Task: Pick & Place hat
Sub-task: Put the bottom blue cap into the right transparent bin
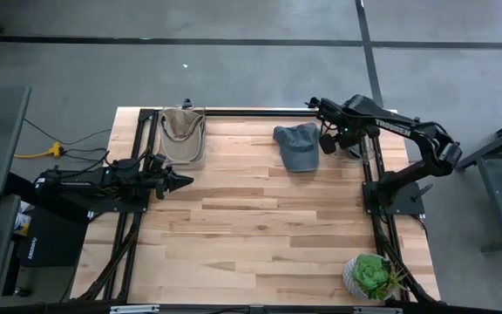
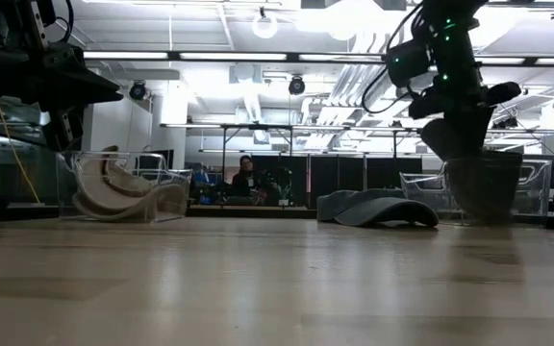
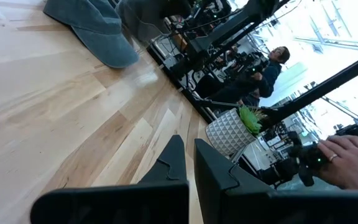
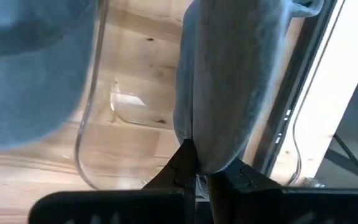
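A grey-blue cap (image 1: 296, 146) lies flat on the wooden table toward its far side, also in the low view (image 2: 378, 209). To its right stands a clear bin (image 1: 353, 146) (image 4: 92, 143). My right gripper (image 4: 197, 163) (image 1: 330, 139) is over that bin, pointing steeply down and shut on a second grey hat (image 4: 229, 81), which shows as a dark hanging shape (image 2: 484, 187) in the low view. My left gripper (image 3: 189, 149) (image 1: 181, 181) waits shut at the table's left side, level, holding nothing. My right gripper pinches a fold of the grey hat's cloth (image 4: 209, 146) between its two fingers, coming from above and pointing steeply down. The hat hangs slack below the fingers, down inside the clear bin (image 2: 527, 192). Whether its lower end rests on the bin's floor I cannot tell.
A second clear bin (image 1: 183, 135) with a beige hat (image 2: 123, 187) stands at the far left. A potted plant (image 1: 371, 275) sits at the near right corner. Black frame rails run along the table's sides. A person's hand (image 3: 347, 162) shows beyond the table.
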Tool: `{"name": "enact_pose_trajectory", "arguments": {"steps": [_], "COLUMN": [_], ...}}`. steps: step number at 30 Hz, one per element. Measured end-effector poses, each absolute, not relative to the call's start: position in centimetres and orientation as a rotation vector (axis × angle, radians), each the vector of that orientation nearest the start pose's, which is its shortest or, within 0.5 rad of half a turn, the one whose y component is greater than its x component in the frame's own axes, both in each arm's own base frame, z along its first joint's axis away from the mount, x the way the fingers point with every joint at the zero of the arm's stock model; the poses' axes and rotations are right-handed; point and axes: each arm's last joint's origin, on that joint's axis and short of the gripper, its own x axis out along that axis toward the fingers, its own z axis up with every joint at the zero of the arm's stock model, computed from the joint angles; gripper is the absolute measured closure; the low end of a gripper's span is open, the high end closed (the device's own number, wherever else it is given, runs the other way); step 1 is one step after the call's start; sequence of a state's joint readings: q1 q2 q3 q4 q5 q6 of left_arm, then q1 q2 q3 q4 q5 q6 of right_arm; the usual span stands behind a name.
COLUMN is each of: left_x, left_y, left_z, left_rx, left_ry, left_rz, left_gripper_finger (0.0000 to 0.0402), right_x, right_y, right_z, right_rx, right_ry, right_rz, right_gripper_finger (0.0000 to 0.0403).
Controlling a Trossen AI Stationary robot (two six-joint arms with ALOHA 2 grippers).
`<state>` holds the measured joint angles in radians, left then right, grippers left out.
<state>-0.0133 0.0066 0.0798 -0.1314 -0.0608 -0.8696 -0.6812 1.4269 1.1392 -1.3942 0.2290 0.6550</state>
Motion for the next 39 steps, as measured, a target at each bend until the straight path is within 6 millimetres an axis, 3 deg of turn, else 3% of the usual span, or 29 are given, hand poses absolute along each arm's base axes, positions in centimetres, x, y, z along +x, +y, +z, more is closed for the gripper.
{"name": "enact_pose_trajectory", "arguments": {"steps": [10,16,39], "left_x": [9.2,9.2,9.2], "left_y": [0.1,0.1,0.1], "left_z": [17.7,17.7,17.7], "left_rx": [-0.867,-0.867,-0.867], "left_ry": [0.034,0.034,0.034], "left_rz": [0.069,0.07,0.069], "left_gripper_finger": [0.0401,0.0401,0.0401], "right_x": [15.7,15.4,12.9], "right_y": [-13.3,-13.7,-16.2], "right_z": [30.0,32.7,32.8], "right_rx": [0.895,0.942,1.157], "right_ry": [1.394,1.259,1.193], "right_rz": [-1.268,-1.248,-1.281], "right_gripper_finger": [0.0393,0.0393,0.0393]}}
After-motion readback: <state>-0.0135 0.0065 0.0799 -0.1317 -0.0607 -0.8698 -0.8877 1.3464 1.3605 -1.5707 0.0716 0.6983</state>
